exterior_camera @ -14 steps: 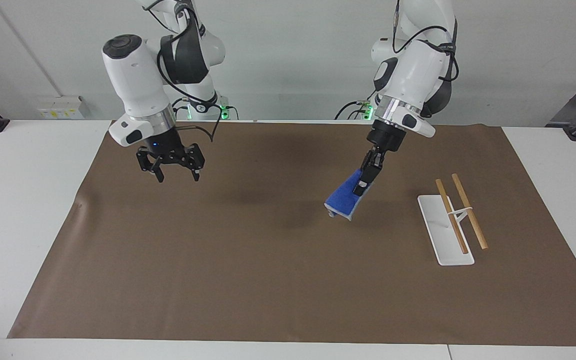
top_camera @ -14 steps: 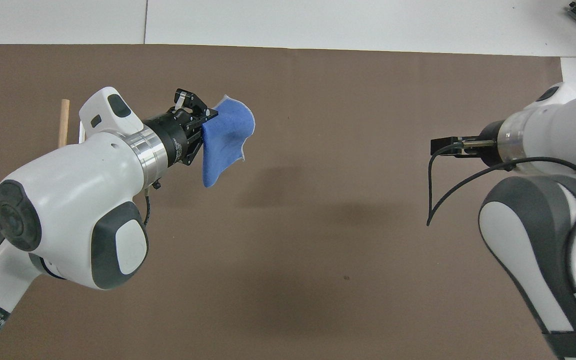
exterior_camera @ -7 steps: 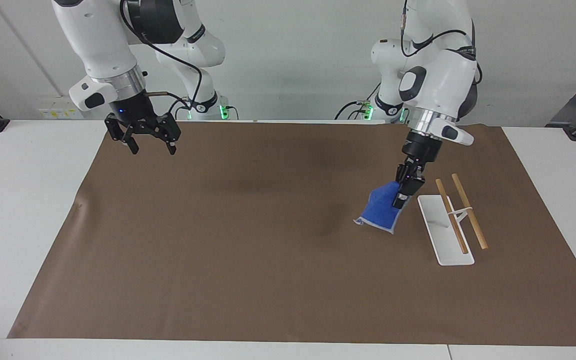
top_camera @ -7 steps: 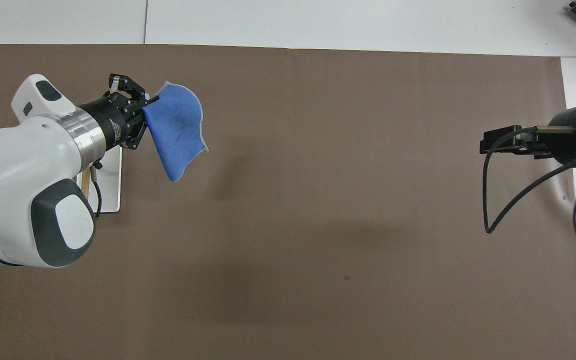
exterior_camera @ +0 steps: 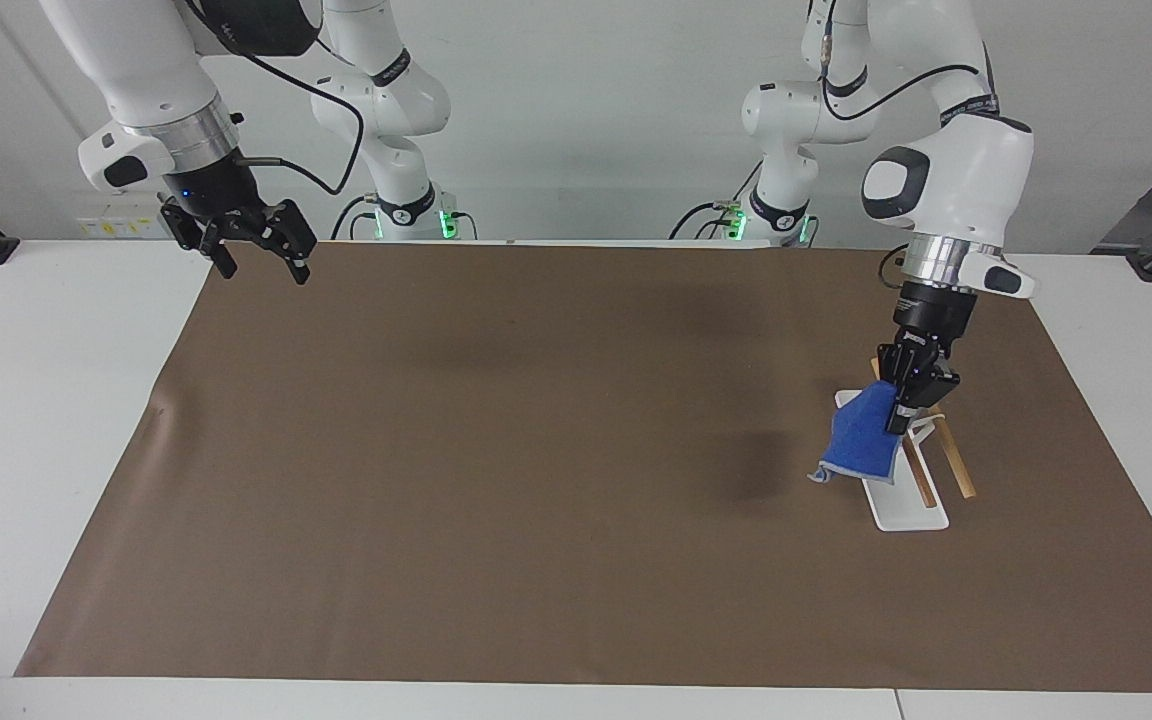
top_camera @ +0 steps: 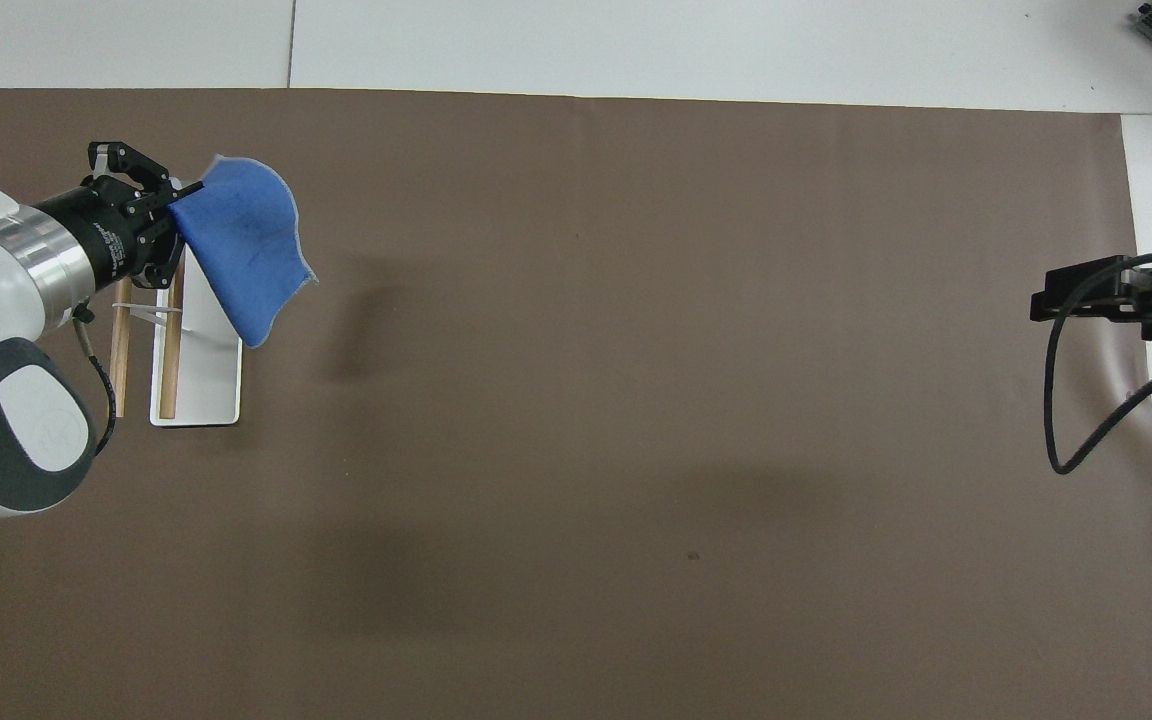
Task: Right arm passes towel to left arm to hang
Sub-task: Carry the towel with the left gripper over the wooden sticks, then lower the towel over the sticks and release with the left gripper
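The blue towel (exterior_camera: 861,440) hangs from my left gripper (exterior_camera: 904,415), which is shut on its upper edge. The gripper holds it in the air over the white rack base (exterior_camera: 911,515), beside the two wooden rods (exterior_camera: 956,465). The towel's lower corner hangs well above the base. In the overhead view the towel (top_camera: 241,250) spreads from the left gripper (top_camera: 176,200) and covers part of the rack (top_camera: 206,390). My right gripper (exterior_camera: 256,258) is open and empty, raised over the mat's edge at the right arm's end, and also shows in the overhead view (top_camera: 1086,295).
A brown mat (exterior_camera: 536,480) covers most of the white table (exterior_camera: 36,400). A black cable (top_camera: 1061,400) loops down from the right wrist.
My left gripper has carried the towel from over the mat's middle toward the left arm's end, to over the rack. My right gripper has drawn back and risen toward its own end.
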Controlling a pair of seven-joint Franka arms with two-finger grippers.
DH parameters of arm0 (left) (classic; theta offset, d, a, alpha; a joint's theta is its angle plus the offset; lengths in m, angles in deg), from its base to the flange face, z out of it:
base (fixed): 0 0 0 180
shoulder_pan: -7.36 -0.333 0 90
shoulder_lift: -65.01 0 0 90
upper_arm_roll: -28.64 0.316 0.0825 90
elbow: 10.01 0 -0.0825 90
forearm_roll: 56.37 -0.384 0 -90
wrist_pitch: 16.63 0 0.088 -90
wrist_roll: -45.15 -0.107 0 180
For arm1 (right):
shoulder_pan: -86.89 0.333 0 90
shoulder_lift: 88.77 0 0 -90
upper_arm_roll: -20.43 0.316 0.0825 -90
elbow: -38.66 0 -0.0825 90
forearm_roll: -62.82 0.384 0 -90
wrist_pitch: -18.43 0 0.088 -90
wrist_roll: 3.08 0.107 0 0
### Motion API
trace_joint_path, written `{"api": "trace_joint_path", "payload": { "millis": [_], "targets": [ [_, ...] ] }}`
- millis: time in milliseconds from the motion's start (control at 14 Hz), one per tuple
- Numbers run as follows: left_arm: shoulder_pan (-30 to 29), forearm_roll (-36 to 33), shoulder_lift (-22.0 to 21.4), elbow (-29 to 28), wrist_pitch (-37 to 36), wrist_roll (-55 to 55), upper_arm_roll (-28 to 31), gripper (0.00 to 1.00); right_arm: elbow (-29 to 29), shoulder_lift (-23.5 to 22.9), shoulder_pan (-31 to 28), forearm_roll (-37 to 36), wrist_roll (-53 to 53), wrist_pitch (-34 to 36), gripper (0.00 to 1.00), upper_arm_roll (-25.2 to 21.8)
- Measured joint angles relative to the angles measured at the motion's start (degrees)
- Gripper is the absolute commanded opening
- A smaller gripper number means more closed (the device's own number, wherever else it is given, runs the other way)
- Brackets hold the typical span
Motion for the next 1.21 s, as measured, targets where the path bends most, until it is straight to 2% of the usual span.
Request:
{"api": "trace_joint_path", "payload": {
  "millis": [214, 427, 641, 1210],
  "targets": [
    [-2.7, 0.0, 0.0, -1.7, 1.0, 0.1, 0.0, 0.00, 0.0, 0.0, -0.3, -0.1, 0.0, 0.4, 1.00, 0.0],
    [-3.3, 0.0, 0.0, -3.1, 1.8, 2.1, 0.0, 0.00, -0.5, 0.6, -0.3, -3.3, -0.1, 3.7, 1.00, 0.0],
    [-6.3, 0.0, 0.0, -3.8, 2.9, 2.7, 0.0, 0.00, -0.6, 1.6, -0.3, -4.0, -1.2, 5.4, 1.00, 0.0],
    [-13.3, 0.0, 0.0, -6.4, 3.1, 3.2, -0.1, 0.00, -0.3, 1.7, -0.3, -4.0, -1.3, 6.0, 1.00, 0.3]
  ]
}}
